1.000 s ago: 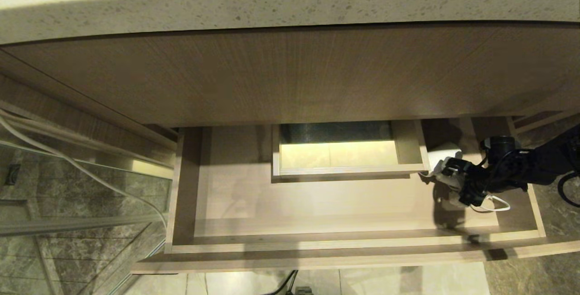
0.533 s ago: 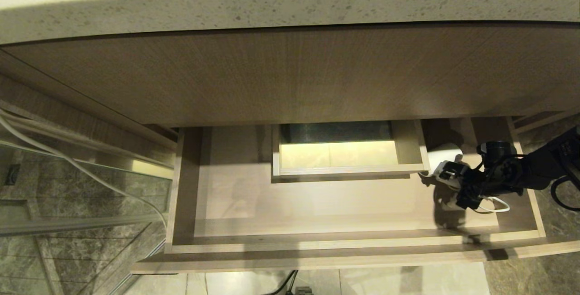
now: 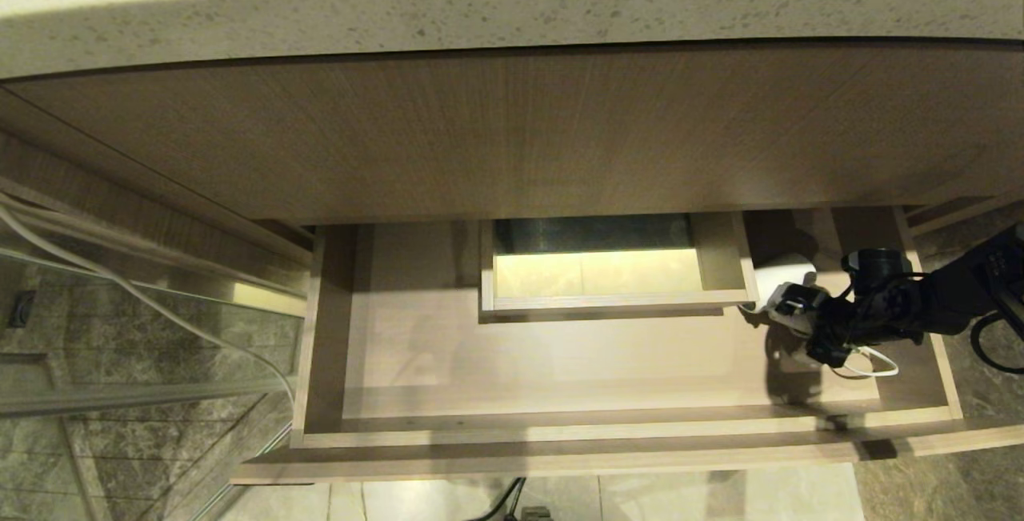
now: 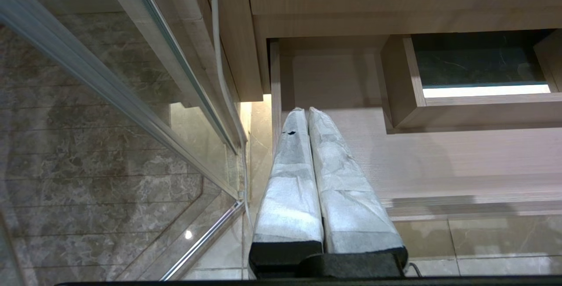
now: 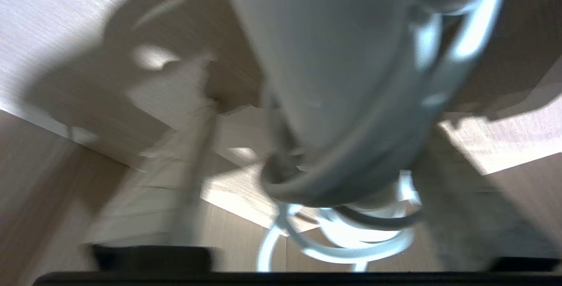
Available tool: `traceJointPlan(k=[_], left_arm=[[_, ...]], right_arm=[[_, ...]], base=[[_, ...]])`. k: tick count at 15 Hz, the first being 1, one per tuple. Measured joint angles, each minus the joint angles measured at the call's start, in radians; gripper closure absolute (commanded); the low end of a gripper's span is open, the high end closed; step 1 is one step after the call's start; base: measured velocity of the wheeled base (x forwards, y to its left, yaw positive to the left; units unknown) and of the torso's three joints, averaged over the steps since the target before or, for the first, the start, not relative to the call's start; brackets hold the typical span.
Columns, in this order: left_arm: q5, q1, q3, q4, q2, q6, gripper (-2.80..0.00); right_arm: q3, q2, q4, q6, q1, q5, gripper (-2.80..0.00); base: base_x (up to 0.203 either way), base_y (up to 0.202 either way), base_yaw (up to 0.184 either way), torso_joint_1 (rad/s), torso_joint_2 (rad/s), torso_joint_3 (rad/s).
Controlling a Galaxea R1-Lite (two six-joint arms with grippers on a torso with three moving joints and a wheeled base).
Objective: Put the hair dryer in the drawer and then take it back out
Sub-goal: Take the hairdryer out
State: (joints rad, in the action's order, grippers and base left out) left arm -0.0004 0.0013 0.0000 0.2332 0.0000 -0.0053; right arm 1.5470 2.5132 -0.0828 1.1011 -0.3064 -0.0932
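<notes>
Head view: my right gripper sits at the hair dryer, far right in the open drawer. Its fingers straddle the handle; whether they grip it, I cannot tell. Only the left wrist view shows the left gripper, pads pressed together.

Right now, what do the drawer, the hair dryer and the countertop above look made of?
Drawer: light wood or wood-look board, matte, fine straight grain. Hair dryer: probably smooth white plastic, with a rubbery-looking white cord. Countertop: pale speckled stone or composite; dark flecks throughout.
</notes>
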Motion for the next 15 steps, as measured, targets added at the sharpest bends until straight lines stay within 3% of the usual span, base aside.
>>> traceJointPlan(k=[15], left_arm=[[0.0, 0.0, 0.0, 0.0, 0.0, 0.0, 0.0]], right_arm=[[0.017, -0.056, 0.052, 0.006, 0.0, -0.003, 0.0]], base=[[0.0, 0.0, 0.0, 0.0, 0.0, 0.0]])
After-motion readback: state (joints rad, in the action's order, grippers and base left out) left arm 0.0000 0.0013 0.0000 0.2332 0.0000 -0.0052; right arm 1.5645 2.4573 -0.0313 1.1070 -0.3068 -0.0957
